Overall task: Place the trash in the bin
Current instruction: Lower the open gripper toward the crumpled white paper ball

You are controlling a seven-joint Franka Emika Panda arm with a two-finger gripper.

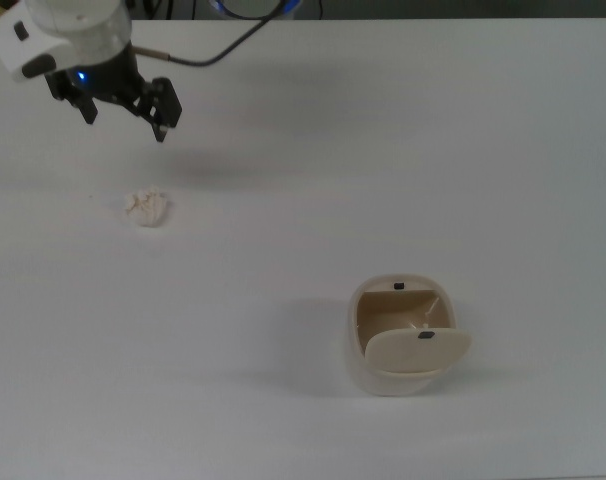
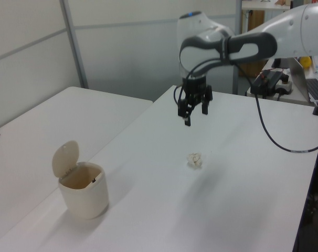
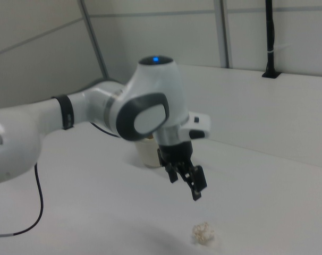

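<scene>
The trash (image 1: pixel 147 207) is a small crumpled off-white paper wad lying on the white table, also seen as the trash (image 2: pixel 194 160) and the trash (image 3: pixel 203 232). My gripper (image 1: pixel 125 122) hangs open and empty in the air, above the wad and a little further towards the top view's upper edge. In the left view the gripper (image 2: pixel 193 113) is above and behind the wad. In the right view the gripper (image 3: pixel 185 186) is above it. The bin (image 1: pixel 355 362) stands far off at the top view's lower right, its flap lid tipped open. It shows as the bin (image 2: pixel 85 197) and, partly hidden behind the arm, the bin (image 3: pixel 146 156).
The white table (image 1: pixel 283 230) spreads wide between wad and bin. A black cable (image 2: pixel 269 134) trails from the arm on the left view's right. A laptop and other gear (image 2: pixel 300 73) sit at the far right edge there. A second white table (image 2: pixel 38 126) adjoins at the left view's left.
</scene>
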